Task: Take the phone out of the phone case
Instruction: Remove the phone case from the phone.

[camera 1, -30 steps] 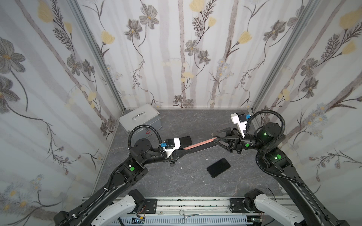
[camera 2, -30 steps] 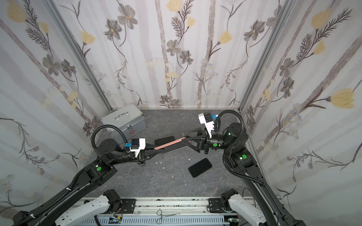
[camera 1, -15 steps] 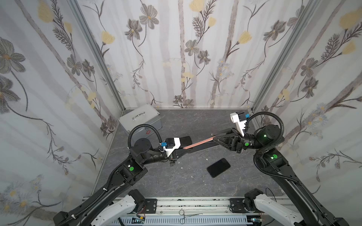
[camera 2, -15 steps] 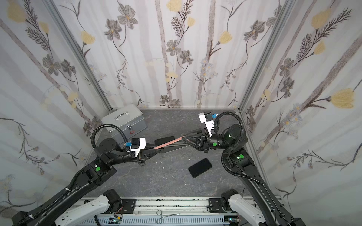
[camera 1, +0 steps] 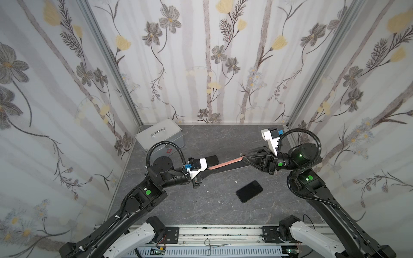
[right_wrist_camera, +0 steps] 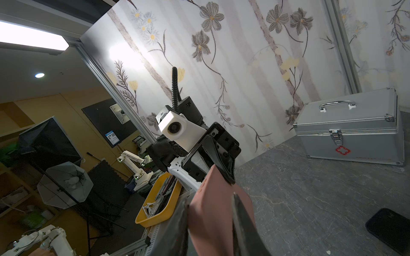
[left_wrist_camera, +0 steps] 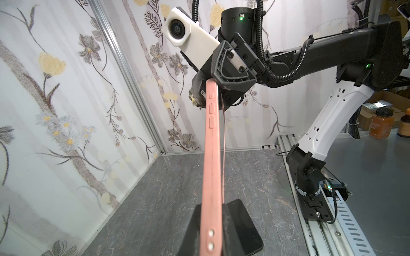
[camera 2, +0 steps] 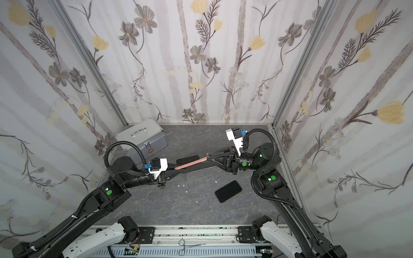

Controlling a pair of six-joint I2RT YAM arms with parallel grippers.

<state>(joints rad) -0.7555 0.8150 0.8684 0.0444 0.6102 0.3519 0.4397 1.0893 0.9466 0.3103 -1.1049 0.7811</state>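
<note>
The left gripper and pink phone case half hide the phone in the left wrist view; the right wrist view crops it. We cannot identify the worktop's white flecks.

The phone case is salmon pink, the phone glossy black, and the tabletop dark grey with thin pale veins like stone. The walls are white with faint grey-brown vertical stripes and a print of grey and pale yellow flowers on dark stems. The box is silver with a small red cross mark, the arms are black with green lights and white camera housings, and a tray is yellow.
</note>
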